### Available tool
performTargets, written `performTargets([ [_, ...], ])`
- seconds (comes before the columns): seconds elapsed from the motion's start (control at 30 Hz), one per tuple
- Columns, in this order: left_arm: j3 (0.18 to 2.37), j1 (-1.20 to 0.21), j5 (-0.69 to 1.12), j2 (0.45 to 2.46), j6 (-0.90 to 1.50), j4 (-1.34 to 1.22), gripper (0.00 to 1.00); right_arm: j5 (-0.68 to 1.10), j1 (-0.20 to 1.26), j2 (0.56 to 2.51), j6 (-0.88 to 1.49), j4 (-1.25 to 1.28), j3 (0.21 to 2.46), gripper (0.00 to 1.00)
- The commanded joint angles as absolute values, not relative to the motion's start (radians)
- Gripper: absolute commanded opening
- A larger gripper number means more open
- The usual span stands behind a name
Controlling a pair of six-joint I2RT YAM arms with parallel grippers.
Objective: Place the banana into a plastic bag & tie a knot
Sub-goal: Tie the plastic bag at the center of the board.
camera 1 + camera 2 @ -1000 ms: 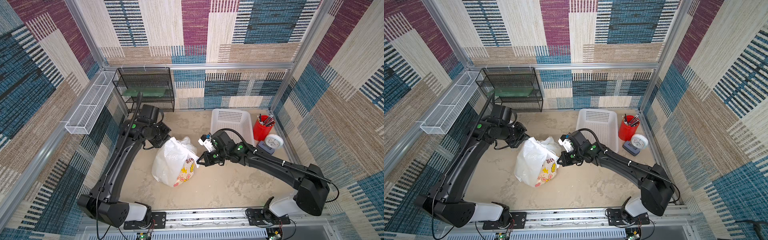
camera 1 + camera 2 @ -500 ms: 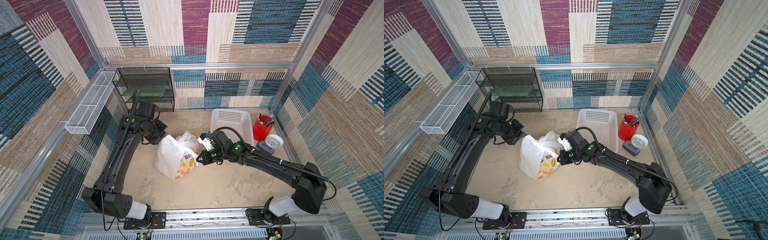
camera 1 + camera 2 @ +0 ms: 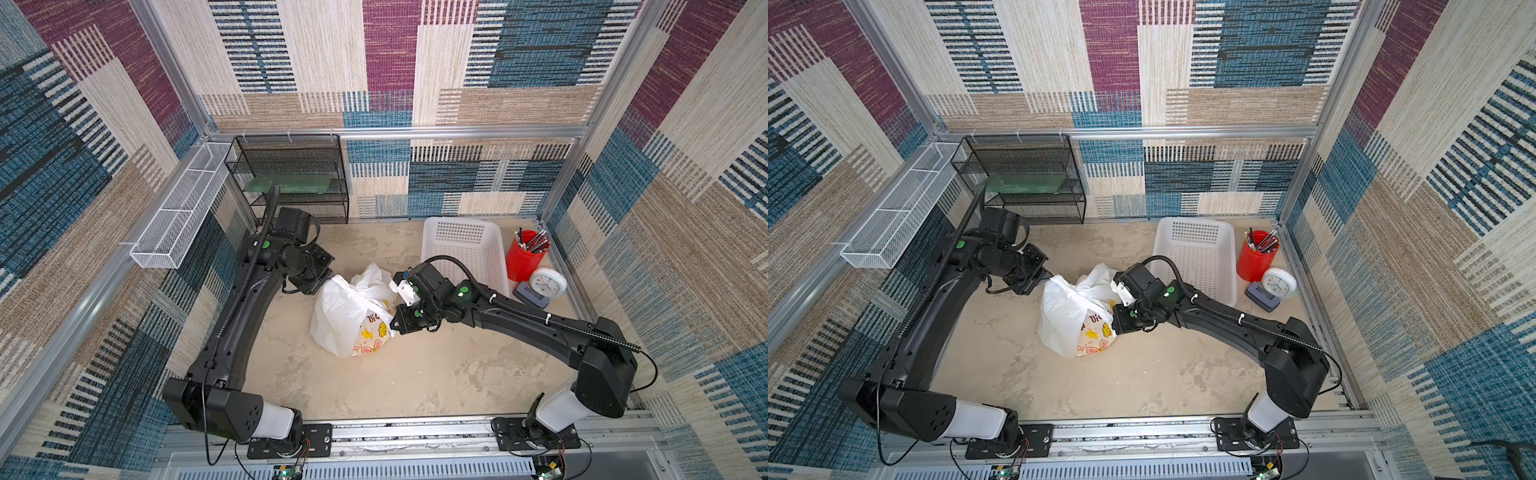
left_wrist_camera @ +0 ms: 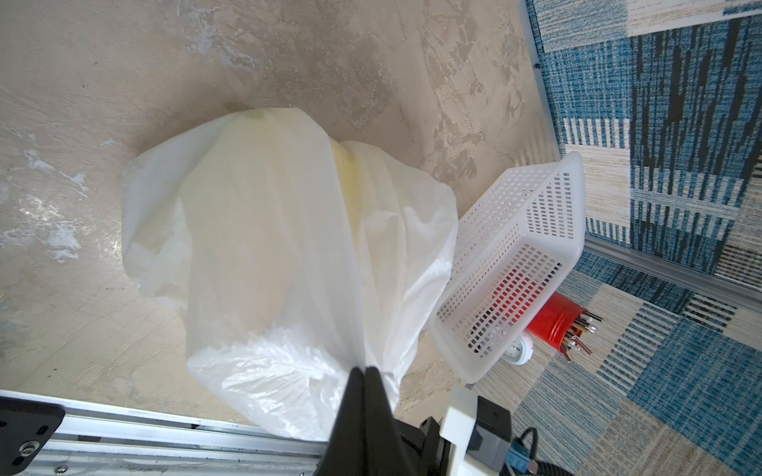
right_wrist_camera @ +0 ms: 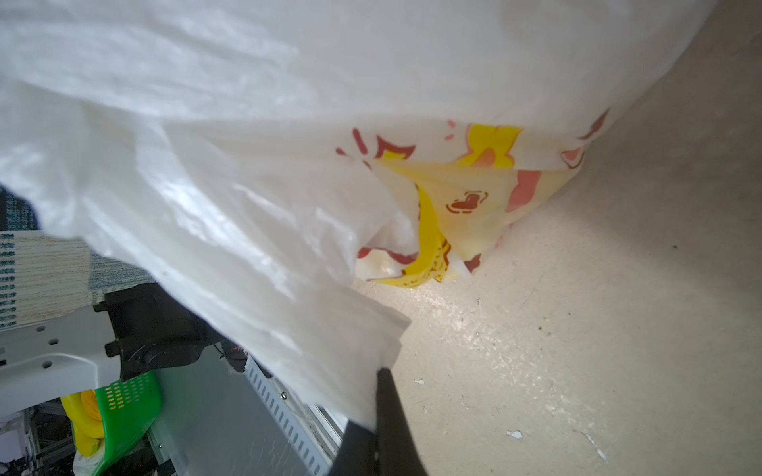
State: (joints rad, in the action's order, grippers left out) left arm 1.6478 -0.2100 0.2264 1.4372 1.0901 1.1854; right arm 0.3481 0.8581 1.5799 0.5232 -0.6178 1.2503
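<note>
The translucent white plastic bag stands mid-table, its cartoon prints facing the front right. My left gripper is shut on a strip of the bag's film at the back left. At the bag's right side, my right gripper is shut on another white strip. The strips bunch together at the bag's top; I cannot tell whether a knot is there. The banana is hidden; only a faint yellow tint shows through the film.
A white perforated basket lies just behind the right arm, with a red pencil cup and a small white clock beside it. A black mesh shelf stands at the back left. A white wire tray hangs on the left wall.
The bag has shifted a little toward the back, and both grippers have come down slightly. The bag's top is drawn up tighter between the two grips. Both grippers have stayed shut.
</note>
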Motion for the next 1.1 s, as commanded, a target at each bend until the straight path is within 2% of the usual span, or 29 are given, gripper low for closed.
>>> performTargets([
  [0.0,1.680,-0.207,0.217,1.437,1.080,1.182,0.00,0.342,0.860,1.582,0.521,-0.667,1.253,0.00],
  [0.03,1.692,-0.209,0.223,1.444,1.068,1.185,0.00,0.343,0.861,1.582,0.523,-0.666,1.252,0.00],
  [0.07,1.700,-0.209,0.225,1.449,1.060,1.189,0.88,0.343,0.861,1.583,0.524,-0.665,1.251,0.00],
  [0.1,1.701,-0.210,0.223,1.449,1.057,1.191,0.99,0.342,0.861,1.580,0.525,-0.662,1.249,0.00],
  [0.5,1.698,-0.218,0.192,1.416,1.067,1.194,0.99,0.346,0.867,1.578,0.530,-0.650,1.241,0.00],
  [0.6,1.738,-0.251,0.168,1.432,0.988,1.197,0.79,0.347,0.867,1.576,0.531,-0.649,1.238,0.00],
  [0.73,1.770,-0.300,0.090,1.475,0.838,1.277,0.70,0.349,0.865,1.577,0.528,-0.653,1.242,0.00],
  [1.07,1.611,-0.347,-0.059,1.420,0.587,1.026,0.67,0.365,0.861,1.569,0.534,-0.640,1.226,0.00],
])
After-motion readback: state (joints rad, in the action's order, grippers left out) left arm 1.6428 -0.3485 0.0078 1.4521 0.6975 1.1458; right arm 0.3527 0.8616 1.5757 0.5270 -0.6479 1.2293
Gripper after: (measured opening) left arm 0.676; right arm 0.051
